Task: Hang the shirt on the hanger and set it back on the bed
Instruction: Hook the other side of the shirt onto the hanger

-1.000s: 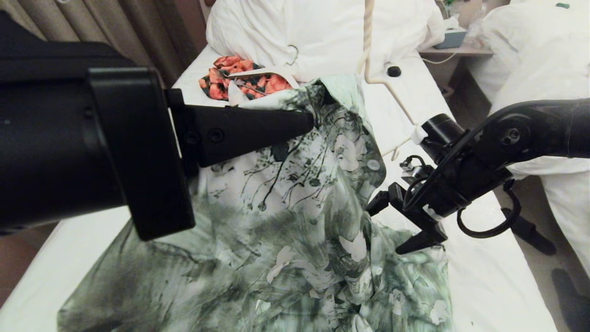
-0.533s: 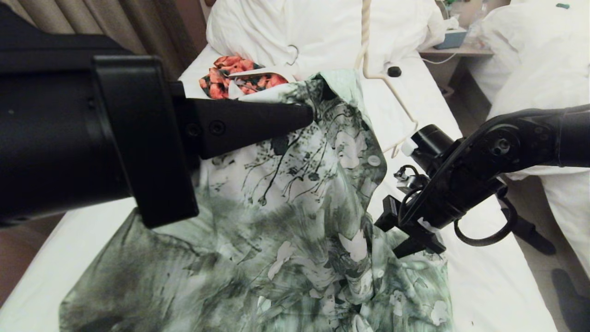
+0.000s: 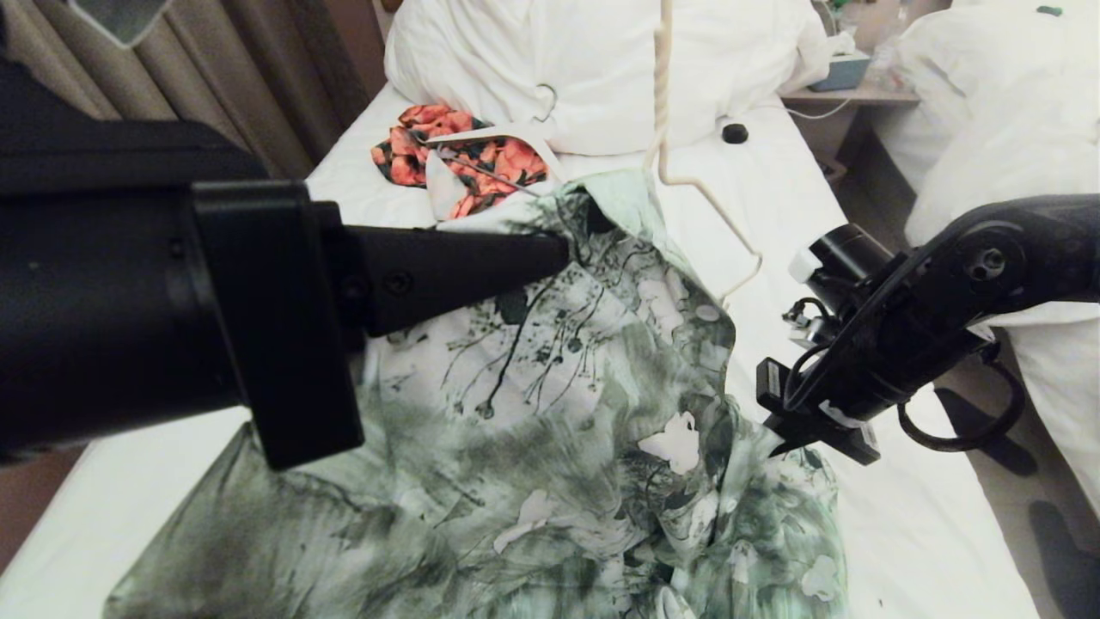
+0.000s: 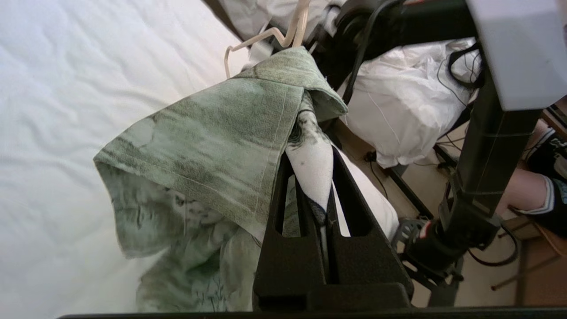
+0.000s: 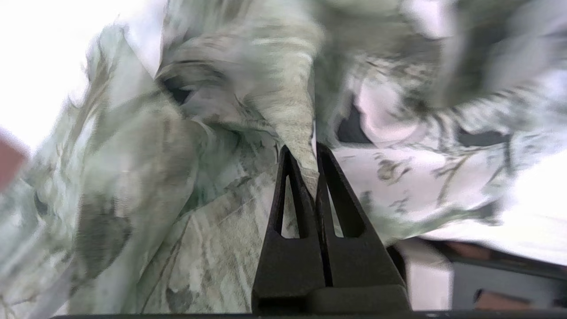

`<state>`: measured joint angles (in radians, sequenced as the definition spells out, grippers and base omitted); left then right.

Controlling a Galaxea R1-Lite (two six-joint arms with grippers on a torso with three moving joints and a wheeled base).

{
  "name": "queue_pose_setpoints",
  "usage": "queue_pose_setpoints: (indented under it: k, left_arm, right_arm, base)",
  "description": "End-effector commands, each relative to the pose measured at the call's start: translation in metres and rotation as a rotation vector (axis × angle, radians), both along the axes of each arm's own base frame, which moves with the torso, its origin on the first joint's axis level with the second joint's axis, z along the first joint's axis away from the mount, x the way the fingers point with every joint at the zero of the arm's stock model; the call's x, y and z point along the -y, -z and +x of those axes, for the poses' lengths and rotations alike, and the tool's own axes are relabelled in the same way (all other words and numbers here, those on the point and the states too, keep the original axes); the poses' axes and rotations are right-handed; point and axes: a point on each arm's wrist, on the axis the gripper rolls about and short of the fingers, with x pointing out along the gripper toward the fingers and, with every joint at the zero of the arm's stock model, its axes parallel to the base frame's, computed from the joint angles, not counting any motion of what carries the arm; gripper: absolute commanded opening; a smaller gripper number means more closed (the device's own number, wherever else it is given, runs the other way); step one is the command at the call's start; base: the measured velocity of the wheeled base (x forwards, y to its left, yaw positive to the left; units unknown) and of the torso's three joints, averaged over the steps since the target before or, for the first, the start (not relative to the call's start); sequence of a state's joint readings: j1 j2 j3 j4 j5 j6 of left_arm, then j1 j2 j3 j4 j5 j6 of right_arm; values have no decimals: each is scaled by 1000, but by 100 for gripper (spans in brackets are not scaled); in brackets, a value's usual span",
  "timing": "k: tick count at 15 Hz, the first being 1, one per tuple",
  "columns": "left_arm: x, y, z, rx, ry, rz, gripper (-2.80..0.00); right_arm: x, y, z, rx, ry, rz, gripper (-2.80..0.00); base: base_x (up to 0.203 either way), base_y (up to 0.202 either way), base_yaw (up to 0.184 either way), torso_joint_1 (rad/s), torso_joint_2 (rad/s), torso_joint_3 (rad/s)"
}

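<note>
**White-sheeted bed, both grippers clamped on the shirt**

White bed (image 3: pixel 902 533) under everything, pillows far, second bed off right. Left gripper (image 3: pixel 563 249) raised at centre, jaws pinched together on the shirt (image 3: pixel 550 404) near its collar, lifting that end. Right gripper (image 5: pixel 312 166) lower at right, jaws closed on a fold of the shirt's right edge. Cream hanger (image 3: pixel 687 180) partly inside the collar, hook end up. Far left: orange floral garment (image 3: pixel 468 163) with white hanger (image 3: pixel 498 133) on the sheet.

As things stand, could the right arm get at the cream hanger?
Probably not yet: the right gripper is shut on the green floral shirt's front edge. The cream hanger itself is partly inside the shirt's collar.
</note>
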<state>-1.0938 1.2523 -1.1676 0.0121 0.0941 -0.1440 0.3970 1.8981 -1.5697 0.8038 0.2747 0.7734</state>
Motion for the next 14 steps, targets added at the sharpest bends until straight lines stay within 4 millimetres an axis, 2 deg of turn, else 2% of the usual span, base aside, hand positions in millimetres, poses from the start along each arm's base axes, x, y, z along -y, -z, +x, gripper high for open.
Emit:
queue_pose_setpoints:
  k: [1, 4, 6, 11, 14]
  left_arm:
    - [-4, 7, -2, -20, -3, 9, -280]
    - [-5, 27, -3, -68, -7, 51, -280]
    - [-6, 32, -3, -75, -15, 65, -280]
    - [-5, 31, -2, -69, -38, 69, -280]
    - [-4, 18, -3, -47, -31, 33, -280]
  right_arm:
    - [9, -10, -9, 34, 35, -29, -280]
    - [16, -11, -20, 66, 85, -128, -280]
    - [20, -17, -26, 94, 97, -138, -280]
    - [30, -42, -47, 197, 140, -168, -280]
    - [37, -62, -63, 289, 152, -181, -280]
  base:
    - [0, 0, 0, 0, 0, 0]
    - [0, 0, 0, 0, 0, 0]
    - [0, 0, 0, 0, 0, 0]
    - [0, 0, 0, 0, 0, 0]
    - [0, 0, 0, 0, 0, 0]
